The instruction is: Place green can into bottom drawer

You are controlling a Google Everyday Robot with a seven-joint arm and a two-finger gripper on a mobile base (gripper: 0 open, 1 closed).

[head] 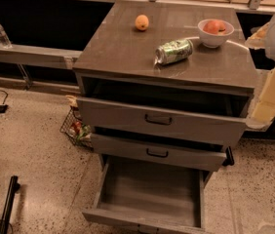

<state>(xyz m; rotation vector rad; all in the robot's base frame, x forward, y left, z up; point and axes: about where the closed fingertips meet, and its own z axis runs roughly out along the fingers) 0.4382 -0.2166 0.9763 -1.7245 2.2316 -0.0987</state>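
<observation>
The small green-and-white aluminium can (pixel 174 51) lay on its side on the grey wooden counter (pixel 118 48), just beside a white bowl (pixel 214 40) holding fruit. Below, the lowest grey wooden drawer (pixel 149 189) stood pulled fully out. The end effector was in view at the right edge, open.

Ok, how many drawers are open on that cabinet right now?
3. The top drawer and the middle drawer are each pulled out a little. The bottom drawer is pulled far out. None seems hidden. The gripper is in view at the right edge, open.
</observation>
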